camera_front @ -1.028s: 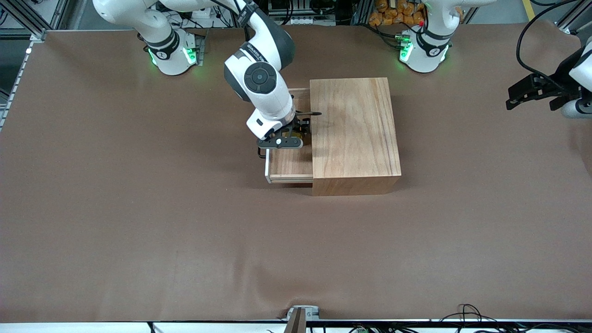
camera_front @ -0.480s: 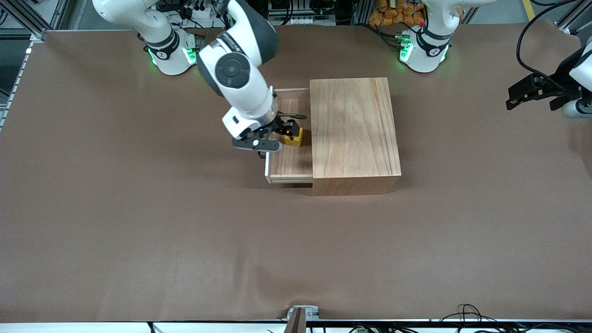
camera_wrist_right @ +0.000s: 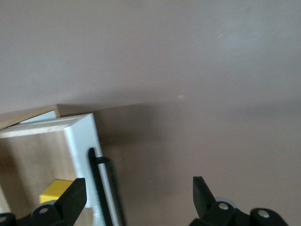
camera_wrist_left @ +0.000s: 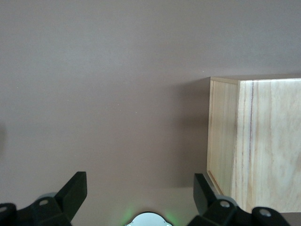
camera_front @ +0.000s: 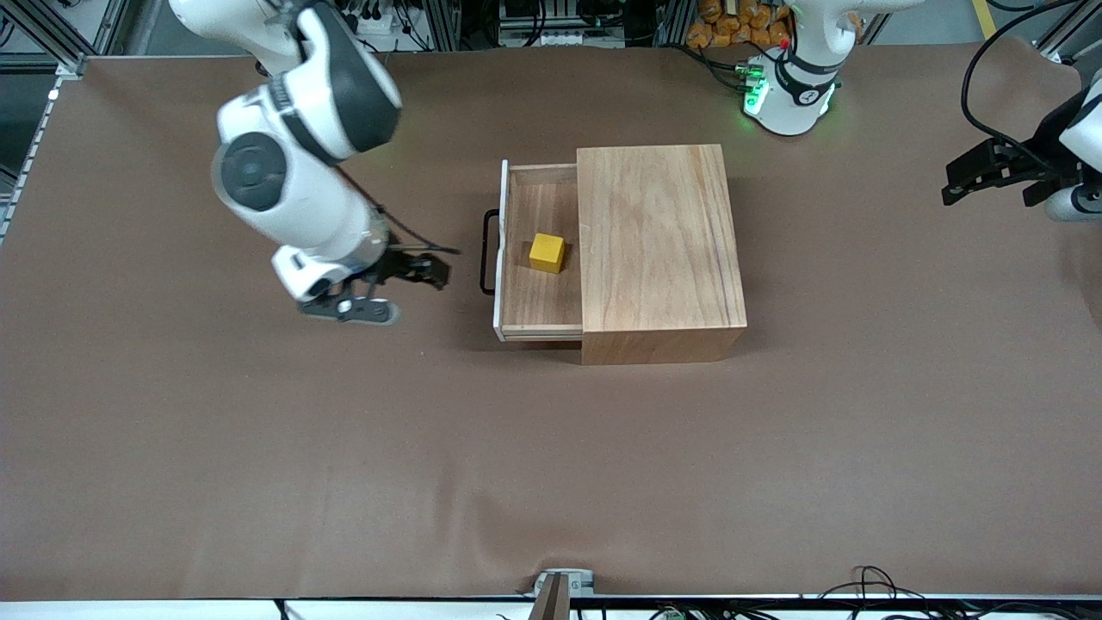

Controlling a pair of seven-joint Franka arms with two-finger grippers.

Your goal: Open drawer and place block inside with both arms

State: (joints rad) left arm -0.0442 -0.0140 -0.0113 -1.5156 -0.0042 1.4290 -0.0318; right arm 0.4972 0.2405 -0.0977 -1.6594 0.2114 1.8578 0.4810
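I had just let the block (camera_front: 547, 253) go into the open drawer (camera_front: 541, 297); my right claw (camera_front: 411, 274), spread wide and empty, had pulled back over the bench (camera_front: 258, 448) toward the right arm's end. The left claw (camera_front: 968, 182) waited, spread wide, over the left arm's end.

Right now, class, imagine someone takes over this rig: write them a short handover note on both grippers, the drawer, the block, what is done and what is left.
Right gripper: open, empty, over bare table in front of the drawer.
Left gripper: open, empty, waiting over the left arm's end of the table.
Drawer: pulled open from the wooden box, handle free.
Block: lying inside the drawer, nothing touching it.
Done: drawer open, block placed.
Left: nothing of the stated task; probably just park the arms.
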